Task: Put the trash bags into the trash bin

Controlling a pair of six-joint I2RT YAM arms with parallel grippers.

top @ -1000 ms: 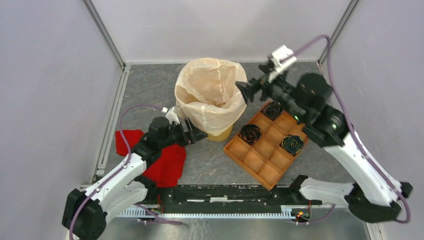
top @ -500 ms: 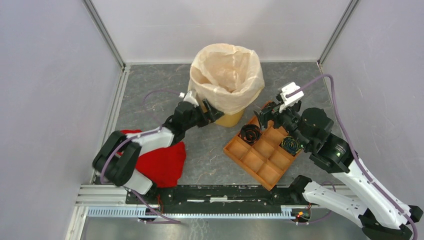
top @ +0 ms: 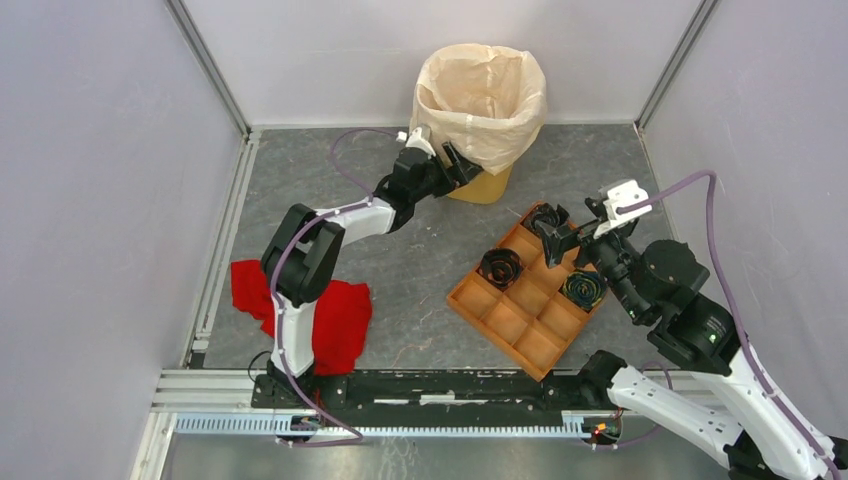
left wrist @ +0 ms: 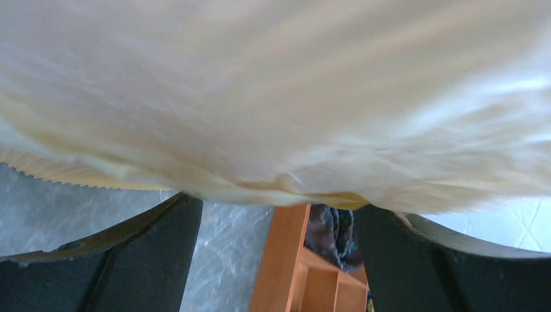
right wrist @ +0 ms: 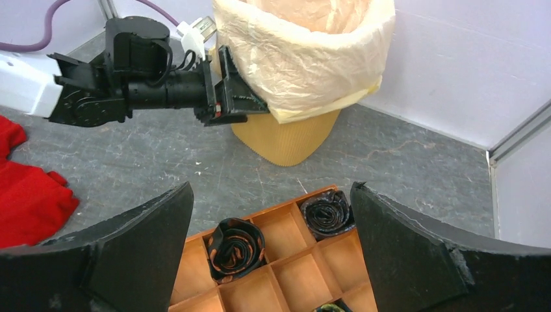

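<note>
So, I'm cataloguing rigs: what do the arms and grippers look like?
The left arm and right arm are white shells with black joints. The left gripper and right gripper are black with broad fingers, each carrying a small white block and a purple cable.

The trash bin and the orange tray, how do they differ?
The trash bin stands tall, a cream bag over its rim; the tray lies flat. The bin is one open well; the tray is split into square compartments, three holding dark rolls. The bin is yellow, the tray orange.
</note>
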